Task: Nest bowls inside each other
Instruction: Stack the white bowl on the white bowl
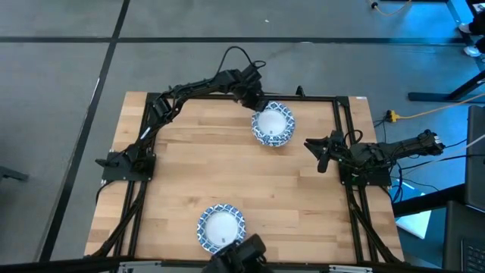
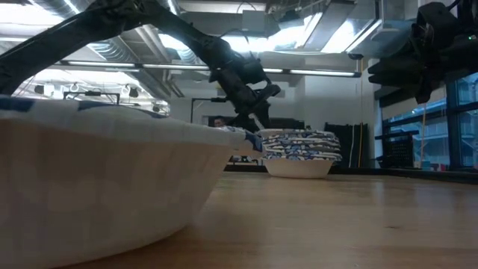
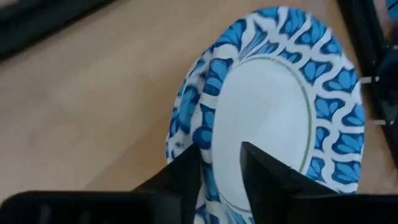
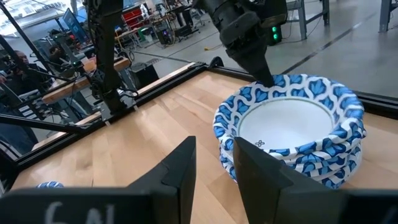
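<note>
No readable text or labels except some partly visible lettering on the right gripper

A stack of bowls sits near the far edge of the worktop, right of centre. A single bowl lies at the near edge, well apart. The left end effector is at the stack's far-left rim; the right end effector waits to the stack's right.

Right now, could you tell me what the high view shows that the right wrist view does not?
Only the high view shows the whole single bowl at the table's near edge, plus the right gripper waiting at the right side. Only the right wrist view shows the stack's patterned side, with several rims layered, and the room behind. Both show the stacked bowls and the left gripper at their rim.
</note>
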### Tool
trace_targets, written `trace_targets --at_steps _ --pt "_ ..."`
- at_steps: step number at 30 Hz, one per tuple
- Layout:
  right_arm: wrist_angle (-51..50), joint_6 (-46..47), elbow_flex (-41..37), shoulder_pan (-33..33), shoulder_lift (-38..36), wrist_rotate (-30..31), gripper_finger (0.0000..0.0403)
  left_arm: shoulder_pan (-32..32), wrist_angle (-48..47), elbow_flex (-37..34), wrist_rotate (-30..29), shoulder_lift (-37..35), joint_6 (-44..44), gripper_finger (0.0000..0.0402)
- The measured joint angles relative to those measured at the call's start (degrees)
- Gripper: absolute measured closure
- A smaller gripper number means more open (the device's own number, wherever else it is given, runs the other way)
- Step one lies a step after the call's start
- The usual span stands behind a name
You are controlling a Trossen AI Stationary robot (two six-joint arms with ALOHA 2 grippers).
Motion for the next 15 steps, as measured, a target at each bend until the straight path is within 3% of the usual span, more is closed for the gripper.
trace_targets --at_steps 6,10,15 --pt "0.15 0.22 0.01 0.00 0.00 0.00 0.0295 0.56 4.06 0.00 -3.27 -0.04 1.76 0.0245" --pt "0.13 0.24 0.02 0.00 -0.02 -0.02 0.0295 1.76 4.82 -0.02 -6.38 -0.53 5.87 0.0240" --pt "0.11 0.22 0.00 0.00 -0.01 0.00 0.0295 2.20 5.33 -0.06 -4.83 -1.28 12.91 0.0240"
